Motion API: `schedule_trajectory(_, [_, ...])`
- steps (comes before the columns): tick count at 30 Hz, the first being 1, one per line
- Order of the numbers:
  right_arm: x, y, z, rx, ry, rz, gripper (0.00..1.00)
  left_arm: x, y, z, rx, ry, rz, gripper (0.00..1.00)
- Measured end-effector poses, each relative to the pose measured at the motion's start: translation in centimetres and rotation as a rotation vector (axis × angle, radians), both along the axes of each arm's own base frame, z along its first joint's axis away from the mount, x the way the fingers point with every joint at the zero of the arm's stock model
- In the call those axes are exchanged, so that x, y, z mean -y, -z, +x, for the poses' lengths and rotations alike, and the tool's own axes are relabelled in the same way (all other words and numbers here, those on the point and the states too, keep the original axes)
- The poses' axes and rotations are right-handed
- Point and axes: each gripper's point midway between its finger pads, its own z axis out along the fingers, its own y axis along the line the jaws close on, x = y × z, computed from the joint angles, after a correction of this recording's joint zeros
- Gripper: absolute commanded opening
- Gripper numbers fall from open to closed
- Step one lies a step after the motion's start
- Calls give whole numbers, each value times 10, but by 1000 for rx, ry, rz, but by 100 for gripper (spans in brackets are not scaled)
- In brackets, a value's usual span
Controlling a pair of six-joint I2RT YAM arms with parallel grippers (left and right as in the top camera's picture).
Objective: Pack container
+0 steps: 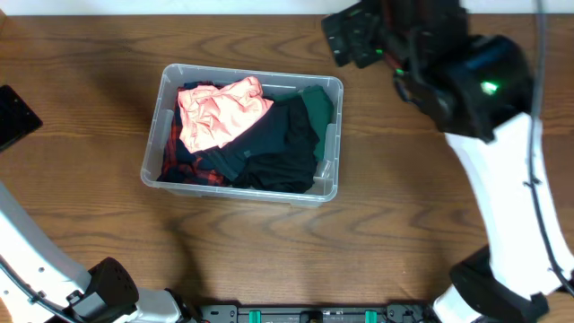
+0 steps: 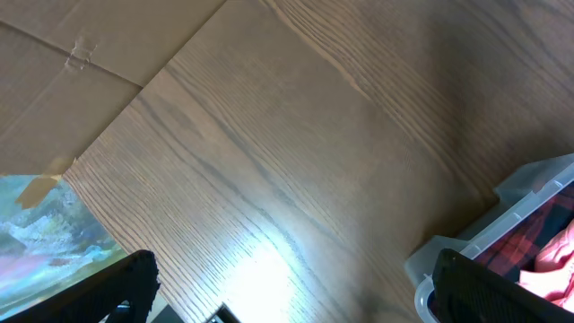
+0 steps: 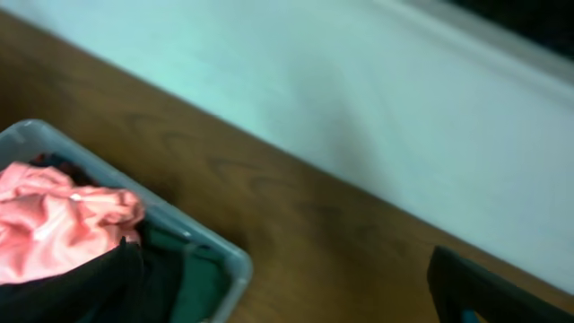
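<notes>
The container (image 1: pixel 251 75) is a clear plastic bin on the wooden table, left of centre. In it lie a pink garment (image 1: pixel 220 112), a black garment (image 1: pixel 273 148), a green one (image 1: pixel 318 103) and red plaid cloth (image 1: pixel 177 148). My right gripper (image 1: pixel 352 38) hangs above the table just past the bin's far right corner, jaws wide apart and nothing between them. In the right wrist view the bin's corner (image 3: pixel 206 240) and the pink garment (image 3: pixel 54 224) sit at the lower left. My left gripper (image 1: pixel 13 117) is open at the table's left edge, with the bin's corner (image 2: pixel 529 187) beside its right finger (image 2: pixel 502 292).
Flat brown cardboard (image 2: pixel 72 63) lies beyond the table's edge in the left wrist view. A pale wall (image 3: pixel 359 99) runs behind the table's far edge. The right arm's white link (image 1: pixel 511 197) stands to the right of the bin.
</notes>
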Motion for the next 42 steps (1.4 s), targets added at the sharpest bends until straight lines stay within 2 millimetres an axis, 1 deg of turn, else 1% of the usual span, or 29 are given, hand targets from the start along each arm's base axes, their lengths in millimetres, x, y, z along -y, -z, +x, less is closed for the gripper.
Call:
schedule_trajectory(2, [18, -6, -7, 7, 41, -18, 99, 0, 0, 0, 0, 0, 0, 98])
schedule_trajectory(5, [54, -7, -15, -11, 130, -59, 99, 0, 0, 0, 0, 0, 0, 98])
schedule_trajectory(7, [81, -6, -19, -30, 196, -76, 99, 0, 0, 0, 0, 0, 0, 98])
schedule_trajectory(8, [101, -6, -22, -43, 244, -77, 99, 0, 0, 0, 0, 0, 0, 98])
schedule_trajectory(9, [112, -7, -23, -45, 269, -78, 99, 0, 0, 0, 0, 0, 0, 98])
schedule_trajectory(10, [129, -7, -26, -55, 305, -67, 99, 0, 0, 0, 0, 0, 0, 98])
schedule_trajectory(12, [155, -10, -35, -64, 353, -46, 99, 0, 0, 0, 0, 0, 0, 98])
schedule_trajectory(14, [185, -19, -50, -56, 409, -9, 99, 0, 0, 0, 0, 0, 0, 98])
schedule_trajectory(16, [208, -30, -69, -31, 454, 31, 99, 0, 0, 0, 0, 0, 0, 98])
schedule_trajectory(18, [223, -43, -94, 3, 486, 63, 99, 0, 0, 0, 0, 0, 0, 98])
schedule_trajectory(20, [229, -56, -118, 45, 498, 93, 99, 0, 0, 0, 1, 0, 0, 98])
schedule_trajectory(24, [226, -80, -158, 135, 480, 131, 99, 0, 0, 0, 0, 0, 0, 98])
schedule_trajectory(27, [215, -88, -177, 181, 431, 158, 99, 0, 0, 0, 0, 0, 0, 98])
schedule_trajectory(28, [210, -89, -181, 195, 409, 169, 99, 0, 0, 0, 0, 0, 0, 98])
schedule_trajectory(30, [206, -88, -182, 219, 382, 183, 99, 0, 0, 0, 0, 0, 0, 98])
schedule_trajectory(32, [204, -78, -174, 226, 365, 192, 99, 0, 0, 0, 0, 0, 0, 98])
schedule_trajectory(35, [207, -47, -155, 198, 363, 197, 99, 0, 0, 0, 0, 0, 0, 98])
schedule_trajectory(37, [210, -16, -141, 158, 366, 196, 99, 0, 0, 0, -1, -1, 1, 98])
schedule_trajectory(38, [211, 5, -134, 129, 368, 197, 99, 0, 0, 0, 0, -1, 1, 98])
schedule_trajectory(39, [211, 19, -129, 107, 368, 198, 99, 0, 0, 0, -1, -1, 2, 98])
schedule_trajectory(41, [212, 56, -119, 80, 364, 202, 99, 0, 0, 0, -1, -1, 2, 98])
schedule_trajectory(42, [212, 71, -117, 72, 362, 203, 99, 0, 0, 0, -1, -2, 2, 98])
